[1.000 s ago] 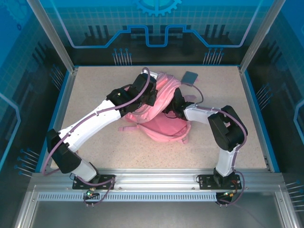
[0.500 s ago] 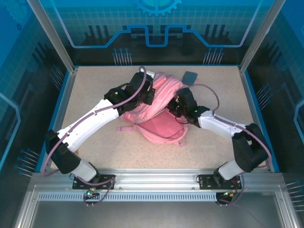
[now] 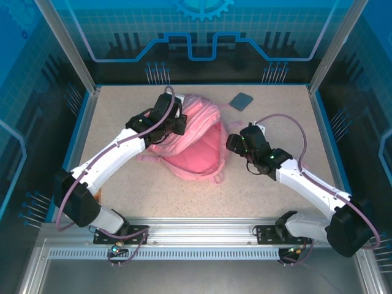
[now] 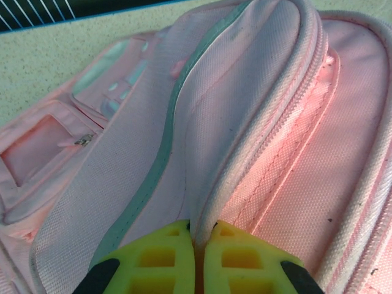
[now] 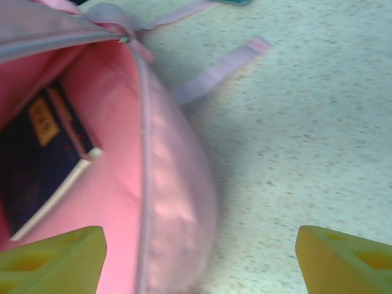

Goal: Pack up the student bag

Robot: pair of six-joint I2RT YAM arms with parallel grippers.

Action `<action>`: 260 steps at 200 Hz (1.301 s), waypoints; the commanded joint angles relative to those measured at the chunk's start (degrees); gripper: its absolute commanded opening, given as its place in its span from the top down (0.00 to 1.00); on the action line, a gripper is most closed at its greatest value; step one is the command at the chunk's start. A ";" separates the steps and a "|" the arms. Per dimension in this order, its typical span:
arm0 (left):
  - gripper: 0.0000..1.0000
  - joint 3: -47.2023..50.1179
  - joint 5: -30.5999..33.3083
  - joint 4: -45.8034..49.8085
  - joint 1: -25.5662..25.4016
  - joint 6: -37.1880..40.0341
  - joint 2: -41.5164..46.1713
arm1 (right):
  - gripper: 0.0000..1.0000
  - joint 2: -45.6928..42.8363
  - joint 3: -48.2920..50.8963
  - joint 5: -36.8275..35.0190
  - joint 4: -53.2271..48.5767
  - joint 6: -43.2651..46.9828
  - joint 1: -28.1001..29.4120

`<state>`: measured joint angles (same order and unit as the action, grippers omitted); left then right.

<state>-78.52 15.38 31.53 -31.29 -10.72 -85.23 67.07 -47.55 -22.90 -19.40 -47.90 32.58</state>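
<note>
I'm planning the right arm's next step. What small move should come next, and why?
Probably swing the open right claw left, back to the right side of the pink backpack: the left claw pinches its opening's edge, and one dark blue book already lies inside.

Pretty clearly a robot lab test cell, not anyone's home: a speckled tabletop [image 3: 275, 116] boxed in by aluminium posts [image 3: 64, 43] and blue see-through panels [image 3: 122, 30] printed with a gear graphic [image 3: 202, 7] and circuit lines. Two white arms [image 3: 116, 160] sit bolted to the slotted front rail [image 3: 202, 231].
</note>
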 commanded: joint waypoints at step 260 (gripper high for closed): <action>0.01 36.60 -5.12 9.29 43.47 -27.52 27.11 | 0.10 14.40 -17.35 24.95 -0.56 10.19 -0.69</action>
<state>-44.91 12.34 42.22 5.65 -35.83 -58.46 80.49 -62.46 -0.34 -20.10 -37.67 31.24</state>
